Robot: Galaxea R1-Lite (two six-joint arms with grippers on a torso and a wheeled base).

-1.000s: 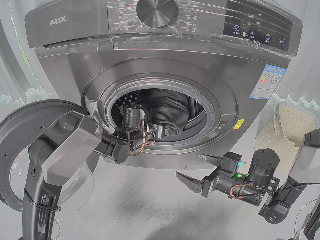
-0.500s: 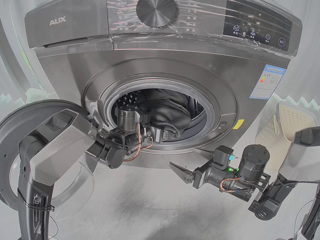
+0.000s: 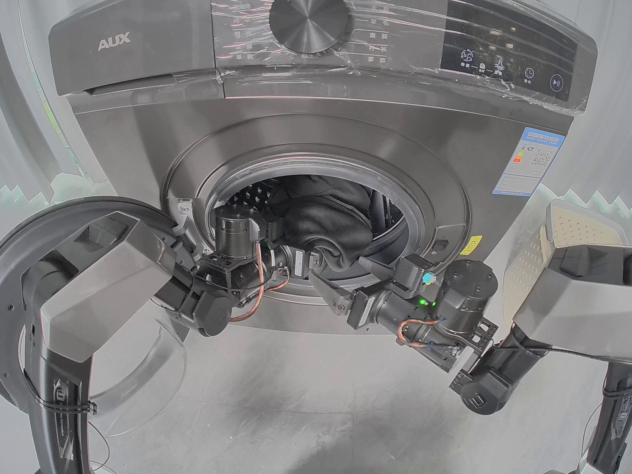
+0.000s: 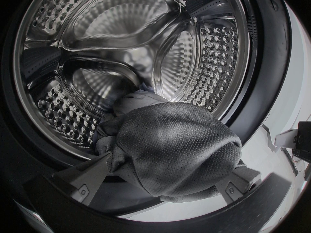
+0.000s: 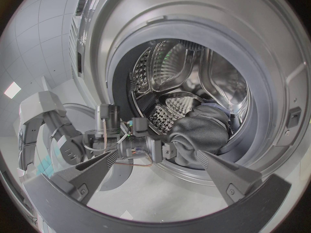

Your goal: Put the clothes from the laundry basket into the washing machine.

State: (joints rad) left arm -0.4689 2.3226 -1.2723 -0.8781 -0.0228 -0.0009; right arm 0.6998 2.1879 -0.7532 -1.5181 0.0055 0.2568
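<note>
The cloth [image 4: 175, 139] between the open fingers of my left gripper [image 4: 175, 164] is a dark grey knit, matt, with a fine dimpled mesh grain. My fingers [image 4: 86, 178] are matt charcoal plastic. Inside the washing machine [image 3: 368, 133] the drum [image 4: 107, 26] is mirror-bright punched steel, ringed by a dull black rubber seal [image 4: 269, 65]. The washing machine's front is satin grey metal, its top panel wrapped in wrinkled glossy film [image 3: 296, 67]; beside the washing machine, the laundry basket [image 3: 579, 225] is matt cream perforated plastic
</note>
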